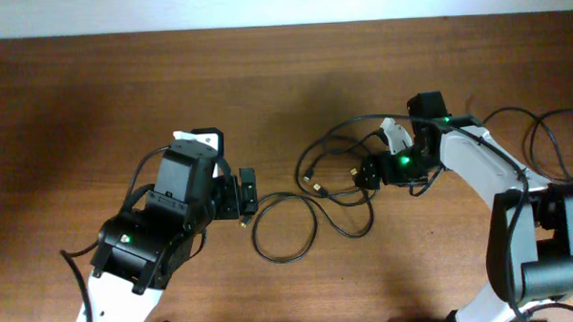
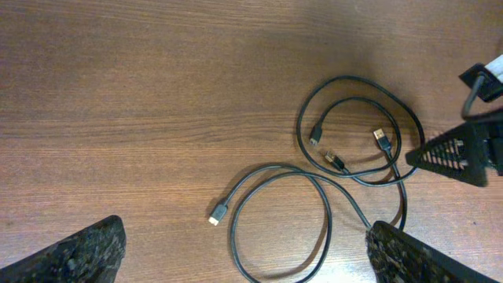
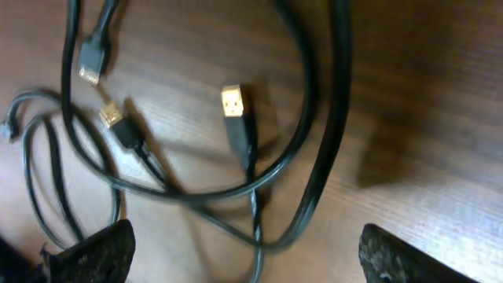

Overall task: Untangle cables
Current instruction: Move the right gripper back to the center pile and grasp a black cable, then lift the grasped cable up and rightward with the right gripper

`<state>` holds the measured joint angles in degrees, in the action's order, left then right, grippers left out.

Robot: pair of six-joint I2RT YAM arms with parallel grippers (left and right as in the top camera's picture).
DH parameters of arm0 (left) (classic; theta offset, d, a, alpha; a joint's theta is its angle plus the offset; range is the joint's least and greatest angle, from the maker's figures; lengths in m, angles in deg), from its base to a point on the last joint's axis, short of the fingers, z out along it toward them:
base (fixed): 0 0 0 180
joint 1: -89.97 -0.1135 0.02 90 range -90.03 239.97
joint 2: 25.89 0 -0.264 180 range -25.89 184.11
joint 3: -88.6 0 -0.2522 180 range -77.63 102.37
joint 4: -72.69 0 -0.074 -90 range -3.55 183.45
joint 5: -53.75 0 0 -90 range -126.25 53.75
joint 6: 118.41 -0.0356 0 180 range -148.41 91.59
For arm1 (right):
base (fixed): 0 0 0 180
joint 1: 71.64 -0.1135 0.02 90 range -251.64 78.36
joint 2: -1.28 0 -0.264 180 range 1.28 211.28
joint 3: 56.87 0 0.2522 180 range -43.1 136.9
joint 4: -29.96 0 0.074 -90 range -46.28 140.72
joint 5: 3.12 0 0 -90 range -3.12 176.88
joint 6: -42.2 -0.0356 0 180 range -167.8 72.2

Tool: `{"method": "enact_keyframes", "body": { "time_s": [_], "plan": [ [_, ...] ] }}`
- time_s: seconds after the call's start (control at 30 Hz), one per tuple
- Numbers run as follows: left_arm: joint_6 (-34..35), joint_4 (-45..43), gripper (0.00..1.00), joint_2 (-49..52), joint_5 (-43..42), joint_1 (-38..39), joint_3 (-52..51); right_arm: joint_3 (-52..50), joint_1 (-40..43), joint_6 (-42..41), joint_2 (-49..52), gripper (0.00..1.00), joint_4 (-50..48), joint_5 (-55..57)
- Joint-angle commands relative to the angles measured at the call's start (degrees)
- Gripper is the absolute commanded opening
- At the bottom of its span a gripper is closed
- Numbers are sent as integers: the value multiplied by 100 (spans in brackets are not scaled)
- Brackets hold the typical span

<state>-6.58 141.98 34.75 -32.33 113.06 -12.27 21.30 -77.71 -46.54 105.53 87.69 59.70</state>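
Sprawling in loose, overlapping loops mid-frame in the overhead view, the cables (image 3: pixel 240 130) lie on the wooden table (image 1: pixel 93 101), with the right gripper (image 1: pixel 366 174) spread wide over their plug ends and the left gripper (image 1: pixel 246 195) gaping, empty, at their left edge.

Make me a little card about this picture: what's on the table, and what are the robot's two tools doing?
Table: brown wood
Cables: thin black cords, looped over each other, lying flat
Plugs: several loose ends, some gold-tipped
Left tool: open, holding nothing, beside the tangle
Right tool: open, low over the tangle, nothing clamped
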Motion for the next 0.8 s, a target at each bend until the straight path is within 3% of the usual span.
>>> {"method": "enact_keyframes", "body": {
  "time_s": [0.0, 0.1, 0.33, 0.4, 0.47, 0.67, 0.77],
  "plan": [
    [-111, -7, 99, 15, 85, 0, 37, -393, -35, -511, 37, 89, -444, -70],
    [-111, -7, 99, 15, 87, 0, 37, -636, -35, -522, 37, 89, -706, -70],
    [-111, -7, 99, 15, 87, 0, 37, -730, -35, -520, 37, 42, -822, -225],
    [-111, -7, 99, 13, 85, 0, 37, -728, -35, -518, 37, 26, -826, -264],
    [-111, -7, 99, 15, 85, 0, 37, -713, -28, -518, 37, 4, -817, -280],
    [-111, -7, 99, 15, 85, 0, 37, -444, -28, -511, 26, 4, -404, -730],
    [-111, -7, 99, 15, 87, 0, 37, 236, -28, -450, -83, 4, 426, -728]
  ]
}}
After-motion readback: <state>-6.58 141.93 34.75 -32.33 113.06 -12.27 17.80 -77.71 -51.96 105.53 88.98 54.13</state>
